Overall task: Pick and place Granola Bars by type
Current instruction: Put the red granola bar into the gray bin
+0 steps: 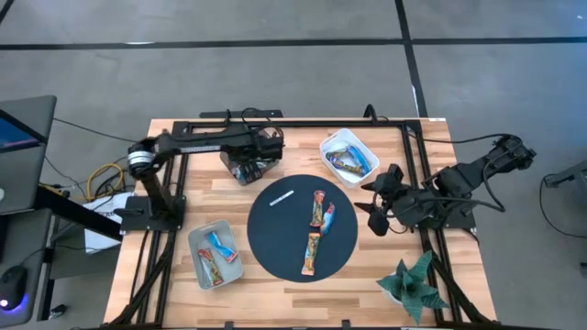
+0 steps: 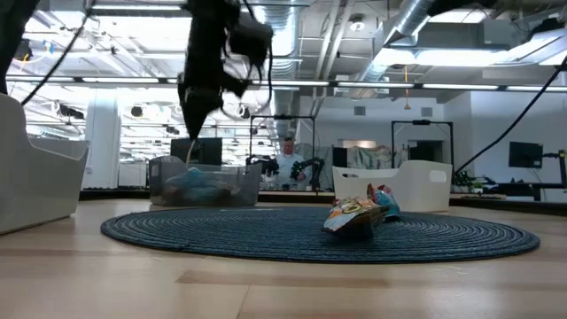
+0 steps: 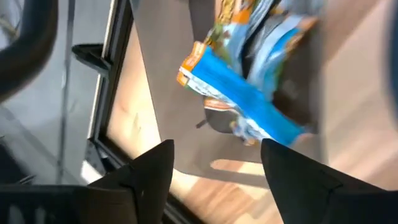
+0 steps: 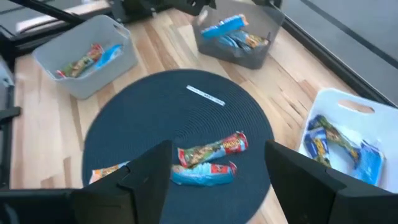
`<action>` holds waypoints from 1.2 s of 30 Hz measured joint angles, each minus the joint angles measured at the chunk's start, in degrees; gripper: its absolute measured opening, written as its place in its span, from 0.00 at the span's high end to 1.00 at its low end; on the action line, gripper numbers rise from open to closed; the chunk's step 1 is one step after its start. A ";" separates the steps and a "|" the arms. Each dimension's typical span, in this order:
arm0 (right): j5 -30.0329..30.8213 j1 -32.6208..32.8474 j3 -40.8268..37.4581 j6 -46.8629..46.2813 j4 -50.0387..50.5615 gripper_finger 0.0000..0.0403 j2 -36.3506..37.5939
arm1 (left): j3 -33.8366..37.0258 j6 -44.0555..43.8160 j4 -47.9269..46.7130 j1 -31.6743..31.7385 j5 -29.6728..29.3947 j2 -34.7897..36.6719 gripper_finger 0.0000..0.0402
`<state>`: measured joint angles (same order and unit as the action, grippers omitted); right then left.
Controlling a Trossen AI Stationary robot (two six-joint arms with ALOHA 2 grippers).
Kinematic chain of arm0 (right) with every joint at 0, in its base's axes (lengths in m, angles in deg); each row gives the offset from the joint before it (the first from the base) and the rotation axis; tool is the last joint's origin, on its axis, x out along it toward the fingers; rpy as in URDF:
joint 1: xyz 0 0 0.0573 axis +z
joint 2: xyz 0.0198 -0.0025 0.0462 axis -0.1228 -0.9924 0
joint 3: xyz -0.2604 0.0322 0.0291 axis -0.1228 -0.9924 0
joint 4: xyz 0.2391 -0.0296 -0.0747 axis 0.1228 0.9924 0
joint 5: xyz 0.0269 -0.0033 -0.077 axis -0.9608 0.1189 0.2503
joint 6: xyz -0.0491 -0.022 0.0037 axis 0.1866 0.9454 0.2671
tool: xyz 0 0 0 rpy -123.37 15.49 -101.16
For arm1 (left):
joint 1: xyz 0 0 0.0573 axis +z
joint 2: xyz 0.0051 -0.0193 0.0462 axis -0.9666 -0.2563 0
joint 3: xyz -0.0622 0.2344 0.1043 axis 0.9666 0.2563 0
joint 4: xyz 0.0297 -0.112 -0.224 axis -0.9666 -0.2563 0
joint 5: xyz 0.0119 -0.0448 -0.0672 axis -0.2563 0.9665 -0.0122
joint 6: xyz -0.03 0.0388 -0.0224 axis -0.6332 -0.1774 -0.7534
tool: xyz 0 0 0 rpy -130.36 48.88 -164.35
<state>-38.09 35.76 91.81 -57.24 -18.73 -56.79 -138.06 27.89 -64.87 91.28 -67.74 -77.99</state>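
Currently the three granola bars (image 1: 318, 225) lie lengthwise near-to-far on the round mat (image 1: 275, 240), closer to the released, empty right gripper (image 1: 378, 213) than to the left gripper (image 1: 252, 160), spread open over the far bin (image 1: 240, 172).

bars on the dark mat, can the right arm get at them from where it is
Probably yes. The right hand is open beside the round mat, facing the bars lying loose there, and nothing stands between them. The left hand is away over the dark bin.

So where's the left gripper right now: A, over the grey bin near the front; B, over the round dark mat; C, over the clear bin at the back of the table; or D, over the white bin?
C: the left gripper hangs with its jaws apart over the clear bin at the back, where a blue bar lies on the pile.
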 joint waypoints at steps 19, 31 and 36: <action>-16.59 -11.69 0.02 8.45 -3.68 0.38 -15.71 | -0.04 -29.87 5.62 -35.48 -8.88 24.15 0.42; -27.22 -23.49 0.04 1.70 -11.21 0.38 -31.27 | -0.04 -42.61 5.97 -44.76 -15.19 19.45 0.42; -27.34 -26.45 0.01 0.96 -9.16 0.38 -35.39 | -0.04 -44.04 6.16 -45.89 -14.99 18.60 0.42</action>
<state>-65.43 9.31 91.82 -56.28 -27.89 -92.17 -138.10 -16.15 -58.71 45.39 -82.74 -59.40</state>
